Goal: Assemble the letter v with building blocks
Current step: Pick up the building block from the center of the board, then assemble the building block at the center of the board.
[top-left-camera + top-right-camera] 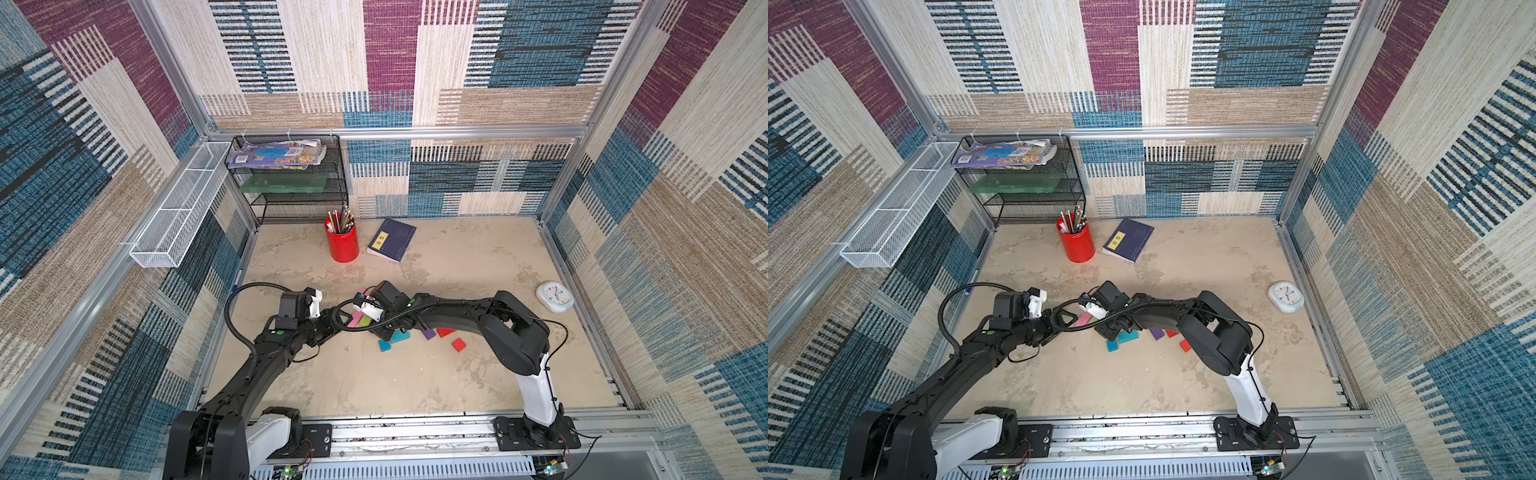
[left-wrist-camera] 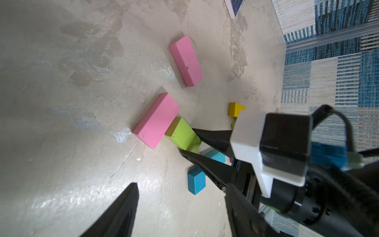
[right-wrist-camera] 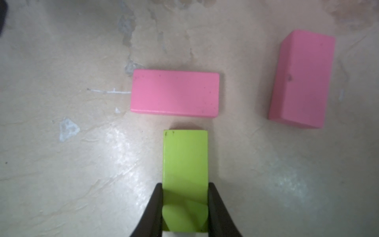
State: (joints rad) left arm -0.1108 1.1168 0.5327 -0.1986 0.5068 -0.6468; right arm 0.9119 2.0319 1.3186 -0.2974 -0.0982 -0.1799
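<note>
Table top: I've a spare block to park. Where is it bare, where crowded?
Bare: the beige table between the teal square block and the metal front rail, and between the navy book and white round clock. Crowded: around the right claw, gripping the lime green rectangular block near the pink rectangular block.

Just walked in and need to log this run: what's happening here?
The right hand is clamped on one end of a lime green block, pointing it at the long side of a pink block. The left hand hangs open nearby, holding nothing. A teal block and a red block lie loose nearby.
</note>
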